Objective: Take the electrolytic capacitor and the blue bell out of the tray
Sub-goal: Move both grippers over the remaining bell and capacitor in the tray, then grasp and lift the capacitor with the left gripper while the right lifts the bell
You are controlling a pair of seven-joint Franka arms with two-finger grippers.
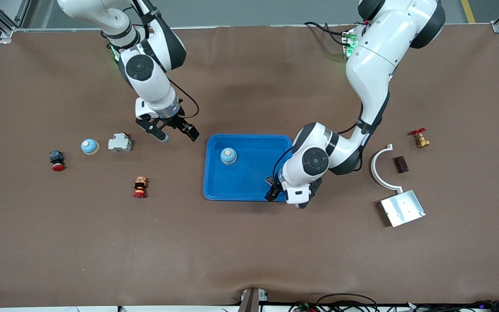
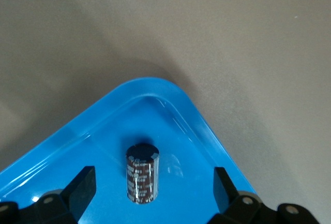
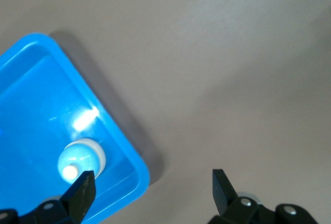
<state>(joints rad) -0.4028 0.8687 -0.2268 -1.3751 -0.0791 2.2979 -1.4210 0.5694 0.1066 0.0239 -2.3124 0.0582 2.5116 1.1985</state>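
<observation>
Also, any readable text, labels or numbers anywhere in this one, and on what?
None can be read.
Capacitor in the blue tray: pale print down its sleeve, too blurred to read.
Bell, second bell, grey block, metal plate: no print shows.

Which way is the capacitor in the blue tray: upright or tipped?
Upright: the capacitor stands on end in a corner of the blue tray, its round top showing.
</observation>
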